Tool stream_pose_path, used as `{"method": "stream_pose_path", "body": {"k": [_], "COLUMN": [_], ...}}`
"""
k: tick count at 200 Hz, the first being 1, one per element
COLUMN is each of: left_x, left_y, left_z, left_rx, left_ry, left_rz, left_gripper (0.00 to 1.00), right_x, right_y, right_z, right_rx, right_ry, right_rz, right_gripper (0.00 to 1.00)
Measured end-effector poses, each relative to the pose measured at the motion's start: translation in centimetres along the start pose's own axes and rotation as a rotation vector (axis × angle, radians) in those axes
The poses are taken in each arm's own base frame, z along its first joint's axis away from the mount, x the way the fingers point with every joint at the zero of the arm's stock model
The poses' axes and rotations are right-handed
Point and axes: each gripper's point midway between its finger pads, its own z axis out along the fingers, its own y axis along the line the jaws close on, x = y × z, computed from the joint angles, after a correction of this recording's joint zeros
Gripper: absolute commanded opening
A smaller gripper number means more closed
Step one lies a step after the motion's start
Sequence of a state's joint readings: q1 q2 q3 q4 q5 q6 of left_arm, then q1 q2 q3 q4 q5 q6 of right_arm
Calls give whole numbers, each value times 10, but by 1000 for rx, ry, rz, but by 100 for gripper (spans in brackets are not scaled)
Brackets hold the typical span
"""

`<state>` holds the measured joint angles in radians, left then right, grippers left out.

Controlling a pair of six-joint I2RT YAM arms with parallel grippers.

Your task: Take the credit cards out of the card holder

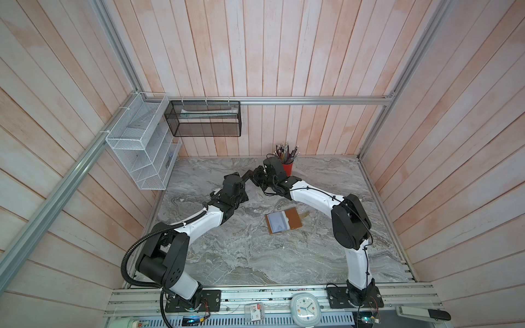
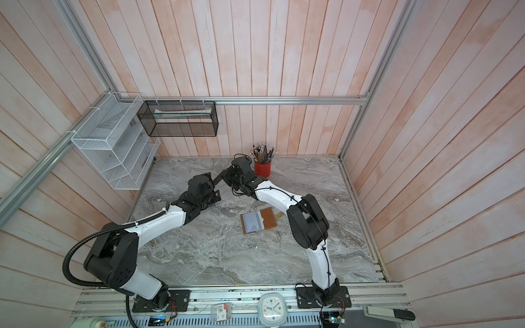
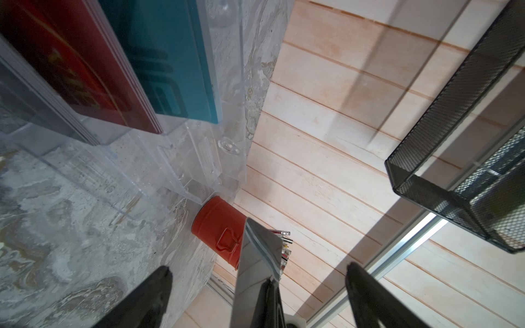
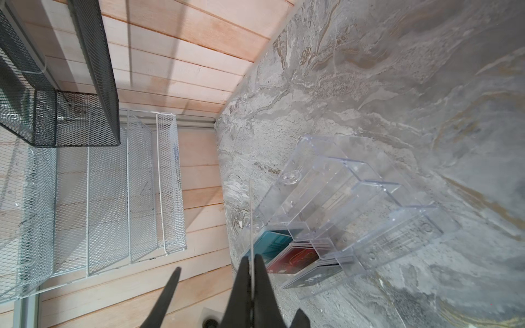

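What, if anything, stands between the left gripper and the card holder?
Nothing visible: only bare marble lies between the open left gripper and the open card holder. The right gripper hangs close beside that path.

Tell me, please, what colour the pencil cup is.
The pencil cup is orange-red, shown best in the left wrist view.

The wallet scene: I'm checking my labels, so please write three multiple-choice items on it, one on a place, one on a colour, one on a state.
1. Where is the wallet? A) flat on the table B) hanging on the wall C) inside a drawer
2. What colour is the pencil cup? A) blue B) red C) green
3. How is the right gripper? A) wide open B) shut on a thin card C) shut on a coin

Answers: A, it lies open on the marble in both top views; B, the cup is plainly red; B, its jaws pinch the card's edge in the right wrist view.
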<state>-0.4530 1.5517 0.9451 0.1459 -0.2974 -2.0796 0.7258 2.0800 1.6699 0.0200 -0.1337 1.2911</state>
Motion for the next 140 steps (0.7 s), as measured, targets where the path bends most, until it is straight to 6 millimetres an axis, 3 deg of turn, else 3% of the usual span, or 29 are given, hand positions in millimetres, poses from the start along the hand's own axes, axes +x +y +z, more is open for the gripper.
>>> {"method": "stream_pose_path", "body": {"k": [21, 45, 77, 111, 140], "left_x": [-13, -41, -72, -73, -72], "left_y": [-20, -54, -97, -140, -155], "left_z": [-16, -40, -70, -103, -126], "left_rx": [32, 84, 138, 189, 229], "left_ry": [-28, -82, -161, -206, -235], "left_rz": [-17, -56, 2, 248, 434], "left_gripper": [100, 100, 100, 100, 100], "right_x": [-2, -2, 2, 12, 30], "right_y": [-5, -8, 14, 19, -4], "right_z": [0, -3, -4, -15, -20], "right_rx": [25, 80, 121, 197, 309], "right_ry": [-19, -35, -26, 1, 28], "right_rz": [13, 40, 68, 126, 178], "right_gripper": [0, 0, 0, 0, 0]}}
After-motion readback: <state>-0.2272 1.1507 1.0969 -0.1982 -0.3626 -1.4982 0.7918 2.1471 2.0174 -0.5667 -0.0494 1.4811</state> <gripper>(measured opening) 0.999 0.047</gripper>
